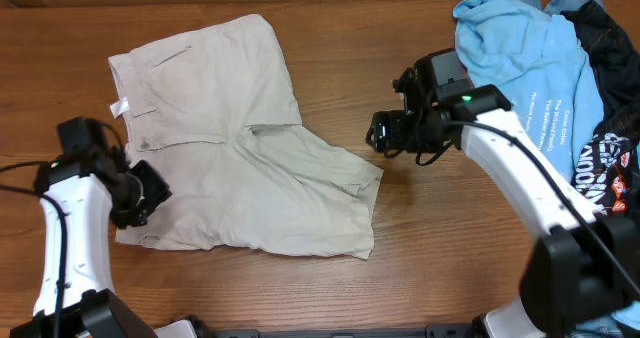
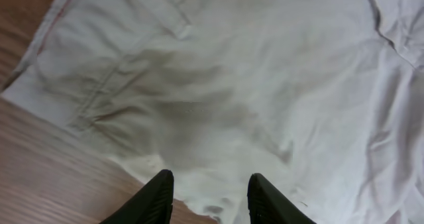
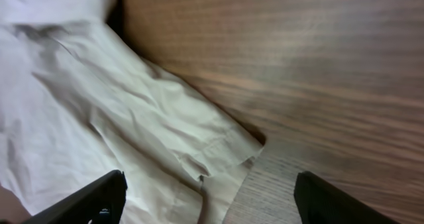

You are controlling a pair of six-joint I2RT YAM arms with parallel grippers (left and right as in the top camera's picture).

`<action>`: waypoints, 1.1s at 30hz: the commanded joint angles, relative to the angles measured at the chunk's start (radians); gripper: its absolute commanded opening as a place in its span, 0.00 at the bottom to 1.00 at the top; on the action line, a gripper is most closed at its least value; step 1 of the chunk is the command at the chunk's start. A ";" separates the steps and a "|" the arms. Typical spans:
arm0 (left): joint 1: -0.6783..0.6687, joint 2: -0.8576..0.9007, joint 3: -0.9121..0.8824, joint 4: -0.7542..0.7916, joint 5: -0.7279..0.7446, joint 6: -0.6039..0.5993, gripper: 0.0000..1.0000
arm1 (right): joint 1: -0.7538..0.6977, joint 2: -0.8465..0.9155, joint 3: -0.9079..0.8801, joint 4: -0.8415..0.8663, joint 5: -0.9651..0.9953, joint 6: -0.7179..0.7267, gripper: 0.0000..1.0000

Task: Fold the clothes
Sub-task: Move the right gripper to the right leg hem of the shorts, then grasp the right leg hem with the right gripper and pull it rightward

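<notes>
The clothes are a pair of beige shorts (image 1: 240, 148) lying flat on the wooden table, waistband to the left and legs to the right. My left gripper (image 1: 148, 193) hovers at the shorts' lower-left edge. In the left wrist view it (image 2: 209, 196) is open, its black fingers (image 2: 158, 197) apart over the cloth edge (image 2: 218, 105), nothing between them. My right gripper (image 1: 380, 133) sits just right of the leg hem. In the right wrist view it (image 3: 212, 197) stands wide open above the hem corner (image 3: 218, 144) and bare wood.
A light blue T-shirt (image 1: 520, 58) and a black garment with white print (image 1: 612, 148) are piled at the back right, behind the right arm. Bare wooden tabletop (image 1: 440, 238) lies in front of and to the right of the shorts.
</notes>
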 commanded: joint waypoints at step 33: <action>-0.069 -0.002 -0.348 0.296 -0.118 0.026 0.50 | 0.082 0.117 -0.162 0.113 -0.166 -0.016 0.84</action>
